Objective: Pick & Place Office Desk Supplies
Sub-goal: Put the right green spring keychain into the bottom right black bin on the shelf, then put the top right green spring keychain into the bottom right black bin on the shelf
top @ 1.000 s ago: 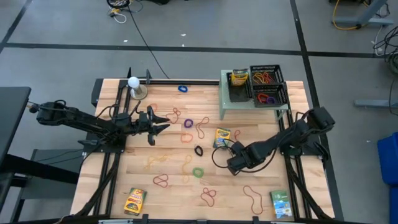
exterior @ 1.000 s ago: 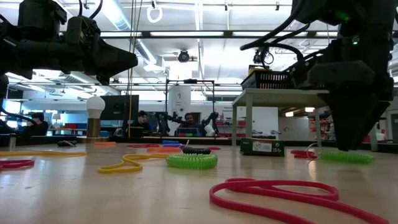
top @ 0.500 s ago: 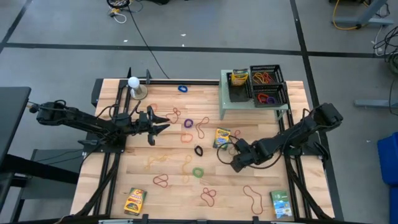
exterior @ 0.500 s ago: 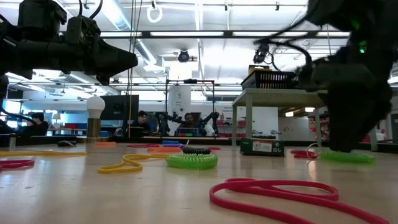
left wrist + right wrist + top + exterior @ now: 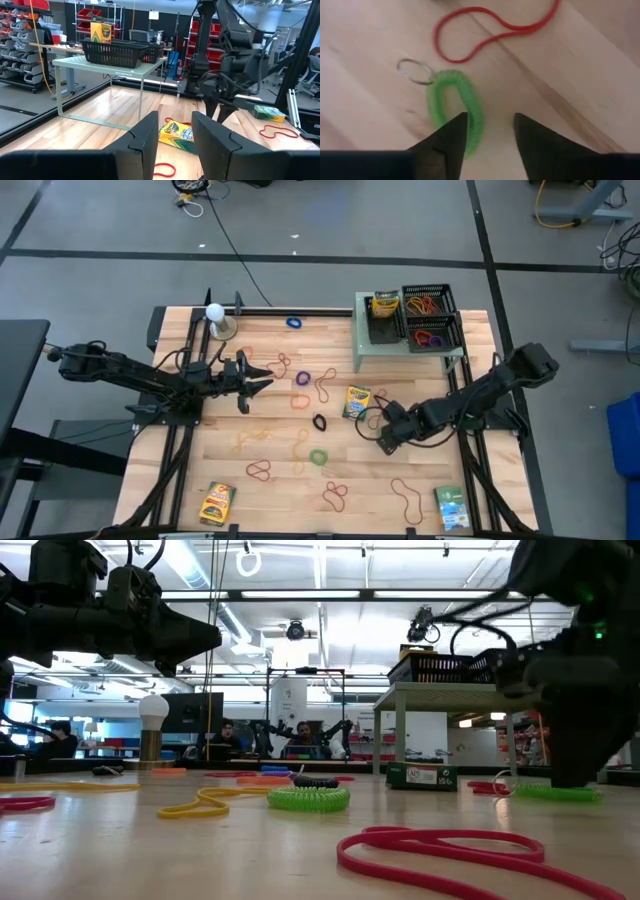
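Since a second ago our right pincer (image 5: 384,442) has slid a little right and farther from the near edge, toward the crayon box (image 5: 356,401) mid-tabletop; our left pincer (image 5: 262,377) has not stirred and hangs over the left half, fingers parted, holding nothing.

Our right wrist view looks down on a green coiled band (image 5: 456,103) with a metal ring (image 5: 414,71) at one end and a red loop (image 5: 495,27) beyond it. The right pincer's fingers (image 5: 451,137) stand apart over the near end of the green coil, one of them above the coil itself, and grip nothing that we can see.

We judge the job partly done. The black baskets (image 5: 423,317) on the green stand (image 5: 405,350) at the far right already hold a crayon box and some bands. Left on the tabletop (image 5: 200,465) are many loops strewn across the middle, a blue loop (image 5: 294,322) at the far edge, the mid-tabletop box, another box (image 5: 216,502) near left and a green box (image 5: 451,507) near right.
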